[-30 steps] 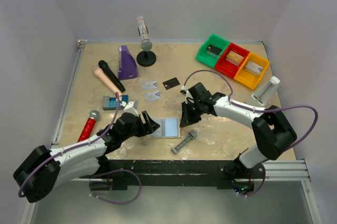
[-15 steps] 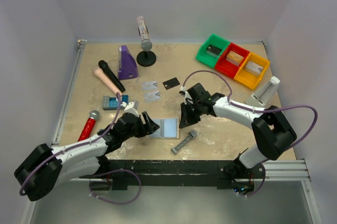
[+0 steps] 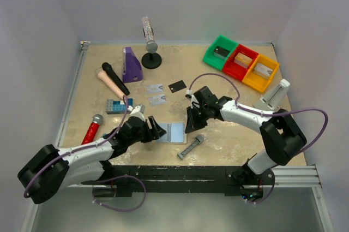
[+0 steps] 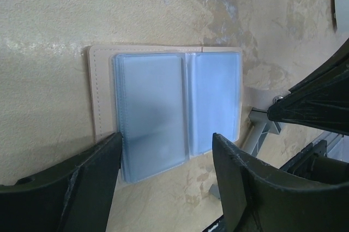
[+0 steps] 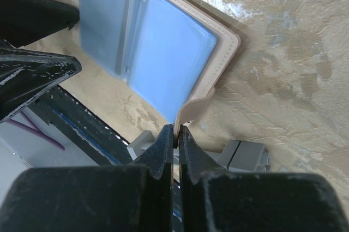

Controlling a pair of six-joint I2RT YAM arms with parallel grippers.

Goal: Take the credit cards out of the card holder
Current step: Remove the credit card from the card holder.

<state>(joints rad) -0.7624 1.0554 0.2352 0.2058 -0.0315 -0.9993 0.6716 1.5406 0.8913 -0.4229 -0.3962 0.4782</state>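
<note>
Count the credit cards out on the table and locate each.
3. A pale grey card, a second grey card right beside it, and a black card to their right, all beyond the card holder. Others may hide inside it.

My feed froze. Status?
Left gripper: jaws open at card holder edge. Right gripper: jaws shut on its tan tab. Three credit cards out; grey bar tool alongside.

glossy plastic card holder (image 4: 163,106), matt table (image 4: 49,19)
</note>
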